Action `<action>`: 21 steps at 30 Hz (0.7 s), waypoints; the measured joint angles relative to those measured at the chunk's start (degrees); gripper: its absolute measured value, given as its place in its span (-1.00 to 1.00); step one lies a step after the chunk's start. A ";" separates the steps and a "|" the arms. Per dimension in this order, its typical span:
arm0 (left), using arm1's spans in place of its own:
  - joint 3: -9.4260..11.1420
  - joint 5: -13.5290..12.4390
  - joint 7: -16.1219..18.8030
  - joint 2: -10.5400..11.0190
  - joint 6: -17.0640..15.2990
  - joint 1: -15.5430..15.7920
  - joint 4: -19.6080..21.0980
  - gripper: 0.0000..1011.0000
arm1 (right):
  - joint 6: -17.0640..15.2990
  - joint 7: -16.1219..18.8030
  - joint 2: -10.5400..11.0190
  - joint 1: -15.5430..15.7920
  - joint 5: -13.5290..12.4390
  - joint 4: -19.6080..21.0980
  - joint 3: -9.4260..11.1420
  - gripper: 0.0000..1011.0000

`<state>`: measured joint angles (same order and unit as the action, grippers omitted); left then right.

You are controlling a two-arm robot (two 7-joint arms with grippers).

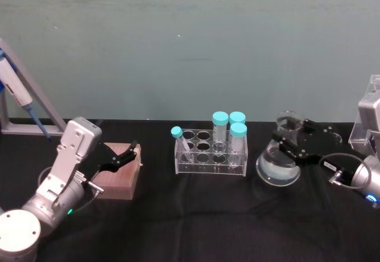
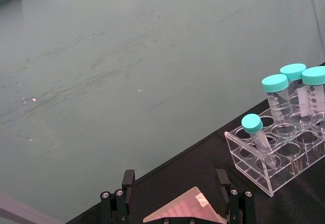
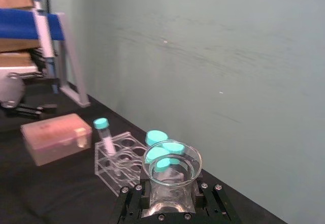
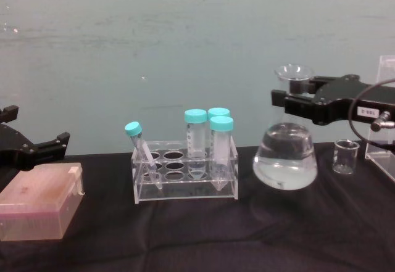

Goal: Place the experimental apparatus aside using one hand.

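Black table: right pincer (image 4: 290,102) grips liquid-filled flask (image 4: 285,156) neck.

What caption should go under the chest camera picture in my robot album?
Right gripper lifts a conical flask of clear liquid by its neck, beside a rack of teal-capped tubes.

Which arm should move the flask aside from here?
The right. The right gripper is already shut on the flask's neck, apparently lifted off the cloth. The left gripper hovers open over the pink box, far across the tube rack.
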<state>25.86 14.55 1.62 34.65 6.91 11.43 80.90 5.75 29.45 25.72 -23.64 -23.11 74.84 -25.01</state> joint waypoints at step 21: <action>0.00 0.00 0.00 0.00 0.00 0.00 0.00 0.98 | -3.11 -9.44 -0.47 4.95 4.78 3.02 5.87 -0.11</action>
<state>25.86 14.55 1.62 34.64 6.91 11.43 80.90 2.64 20.01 25.25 -18.70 -18.33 77.86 -19.14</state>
